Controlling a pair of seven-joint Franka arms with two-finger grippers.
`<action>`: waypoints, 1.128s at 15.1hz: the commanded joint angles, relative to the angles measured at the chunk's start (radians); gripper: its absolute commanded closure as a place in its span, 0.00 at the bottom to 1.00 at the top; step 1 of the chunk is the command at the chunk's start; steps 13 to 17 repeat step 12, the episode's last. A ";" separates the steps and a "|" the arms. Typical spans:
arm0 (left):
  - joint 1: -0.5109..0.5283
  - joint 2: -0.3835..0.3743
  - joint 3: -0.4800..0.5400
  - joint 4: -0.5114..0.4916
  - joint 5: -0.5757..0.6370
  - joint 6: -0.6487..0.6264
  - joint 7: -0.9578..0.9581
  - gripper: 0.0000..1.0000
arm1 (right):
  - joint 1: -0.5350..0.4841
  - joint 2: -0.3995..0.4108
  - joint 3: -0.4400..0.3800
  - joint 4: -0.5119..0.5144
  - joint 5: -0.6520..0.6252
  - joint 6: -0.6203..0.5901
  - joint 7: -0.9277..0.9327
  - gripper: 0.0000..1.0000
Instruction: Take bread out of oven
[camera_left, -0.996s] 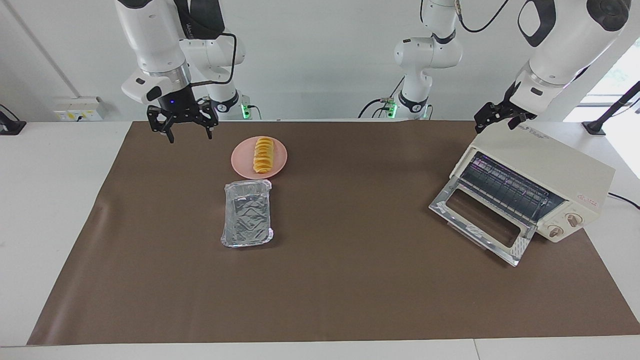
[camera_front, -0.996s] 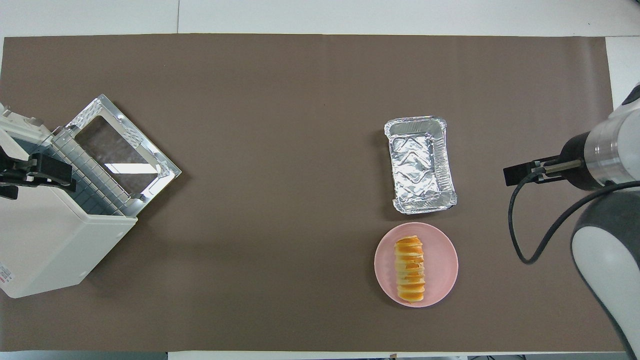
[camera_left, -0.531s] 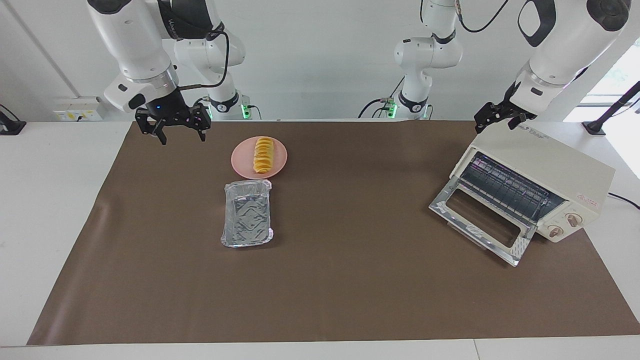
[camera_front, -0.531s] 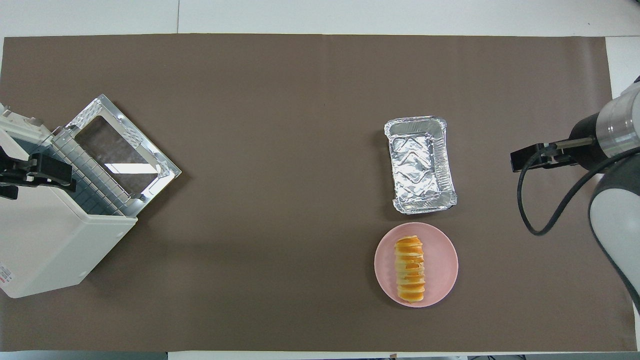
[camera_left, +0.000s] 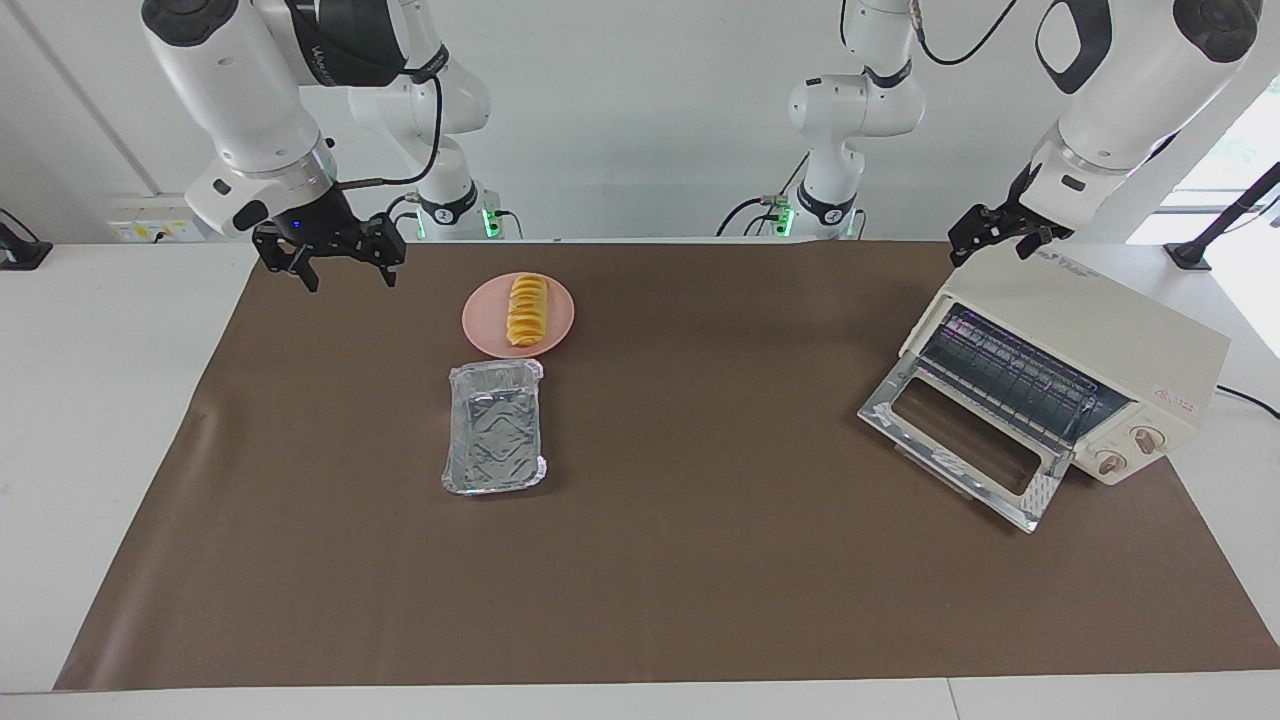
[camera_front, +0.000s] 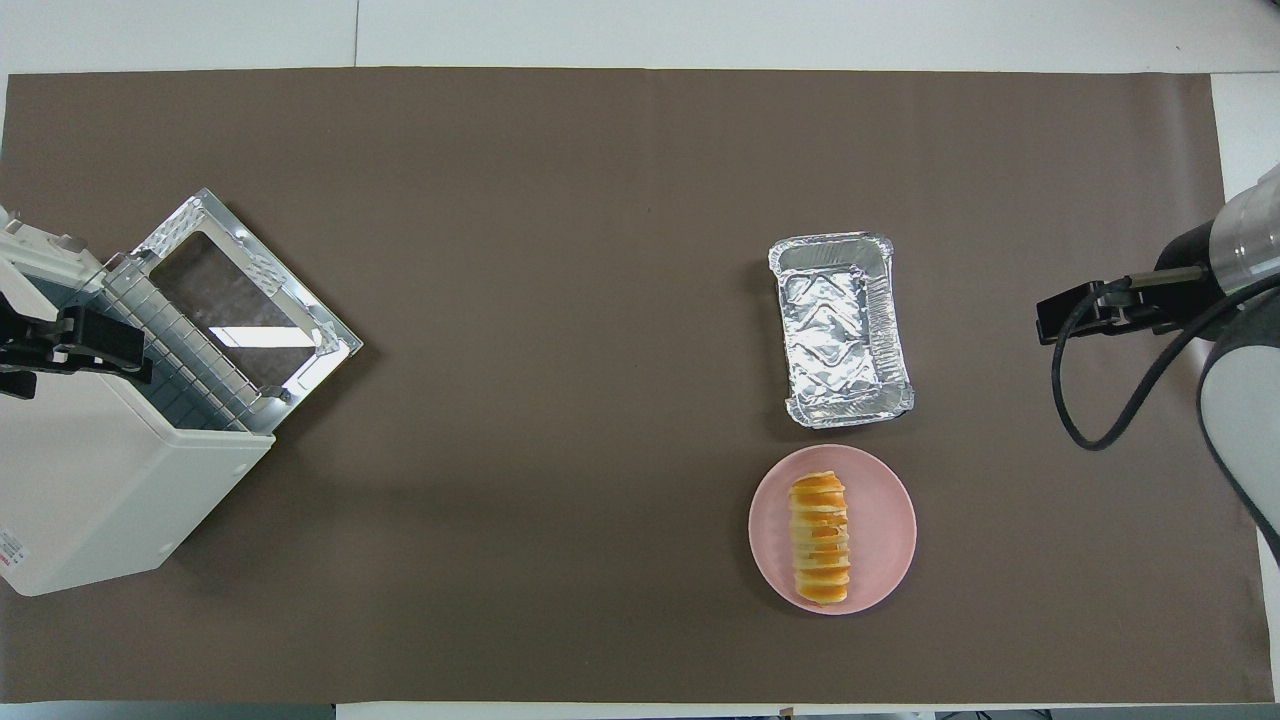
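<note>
The bread (camera_left: 527, 308) (camera_front: 820, 540), a ridged golden loaf, lies on a pink plate (camera_left: 485, 325) (camera_front: 888, 530). The cream oven (camera_left: 1100, 330) (camera_front: 100, 500) stands at the left arm's end of the table. Its glass door (camera_left: 960, 440) (camera_front: 250, 290) is folded down open, and only the wire rack shows inside. My right gripper (camera_left: 348, 280) (camera_front: 1075, 310) is open and empty in the air over the mat, beside the plate toward the right arm's end. My left gripper (camera_left: 988, 250) (camera_front: 75, 350) is open and empty over the oven's top.
A crinkled silver foil tray (camera_left: 495, 430) (camera_front: 840, 330) sits empty on the brown mat (camera_left: 700, 550), just farther from the robots than the plate. The bases of my two arms stand at the table's edge near the wall.
My right gripper has moved away from the plate toward the right arm's end of the table and risen a little. The left arm, bread, tray and oven have not moved.
</note>
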 joint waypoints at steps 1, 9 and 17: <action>0.005 -0.003 -0.002 0.011 0.011 -0.019 0.000 0.00 | -0.016 0.003 0.008 0.011 -0.007 -0.026 0.072 0.00; 0.005 -0.003 -0.002 0.011 0.011 -0.019 0.000 0.00 | -0.028 0.000 0.008 0.007 -0.007 -0.034 0.120 0.00; 0.005 -0.003 -0.002 0.011 0.011 -0.019 0.000 0.00 | -0.028 0.000 0.008 0.005 -0.008 -0.034 0.123 0.00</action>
